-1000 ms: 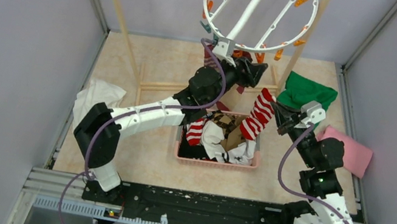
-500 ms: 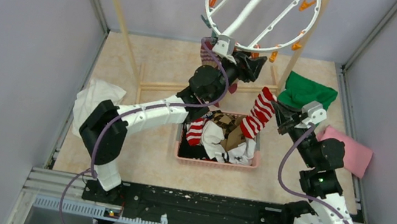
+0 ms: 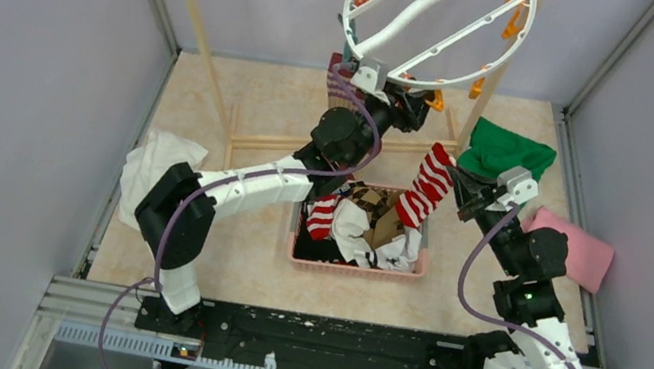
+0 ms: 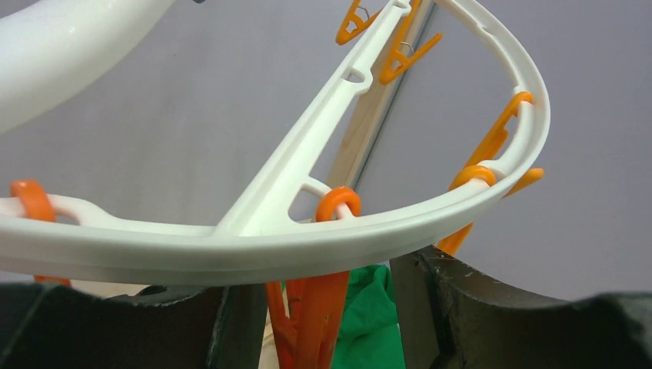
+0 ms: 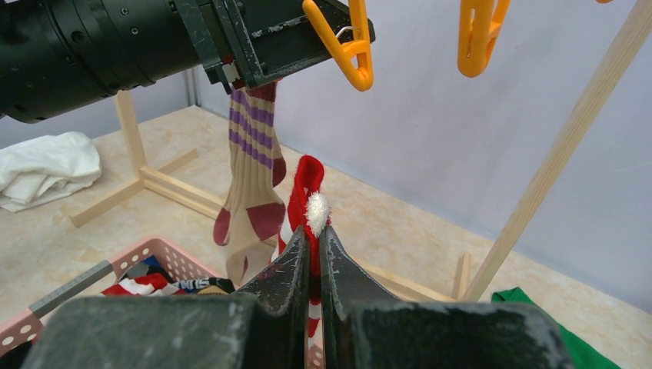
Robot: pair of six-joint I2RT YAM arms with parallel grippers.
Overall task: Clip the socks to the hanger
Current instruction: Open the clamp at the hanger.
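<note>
I see my left gripper (image 4: 329, 286) released, an orange peg (image 4: 311, 327) between its fingers, the hanger (image 4: 307, 240) rim just above. My right gripper (image 5: 317, 254) clenches the red-and-white sock (image 5: 308, 178).

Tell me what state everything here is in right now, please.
Round white plastic hanger: hanging, tilted.
Orange peg: inside the open left gripper.
Red-and-white striped sock: pinched in the shut right gripper.
Tan maroon-striped sock: hanging.
Pink plastic basket: holds more socks.
</note>
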